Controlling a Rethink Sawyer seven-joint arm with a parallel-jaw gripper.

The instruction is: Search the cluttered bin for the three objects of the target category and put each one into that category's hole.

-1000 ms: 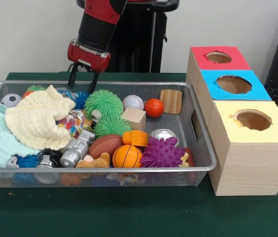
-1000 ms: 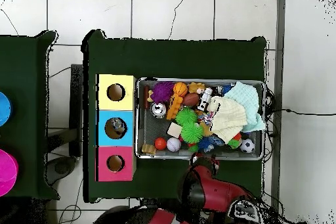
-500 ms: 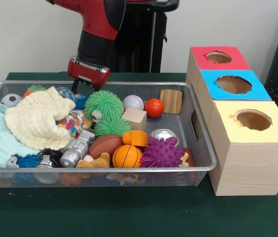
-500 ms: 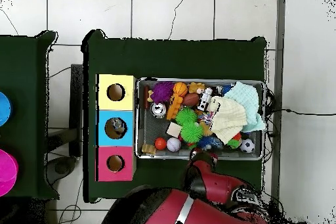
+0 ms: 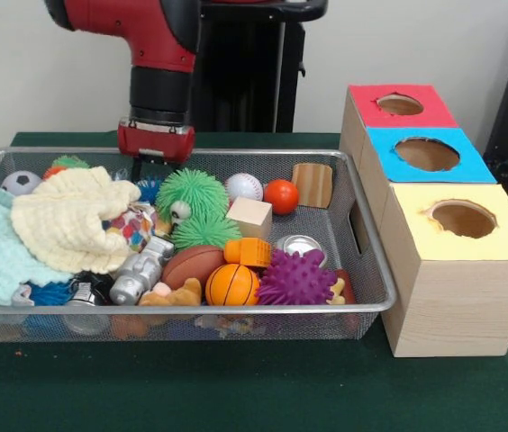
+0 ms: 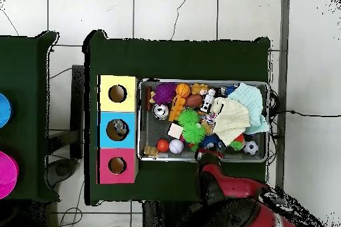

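Hanging over the bin's [image 5: 362, 236] far edge, gripper [image 5: 150, 169] tips dip behind a green puffer [image 5: 189, 192]; its finger state cannot be told. Balls lie in the bin.

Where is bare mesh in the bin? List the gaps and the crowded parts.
Bare mesh in the bin lies along the right wall, bordered by the wooden block, silver tin and purple spiky ball. Everything left of that is packed; cloths smother the left end.
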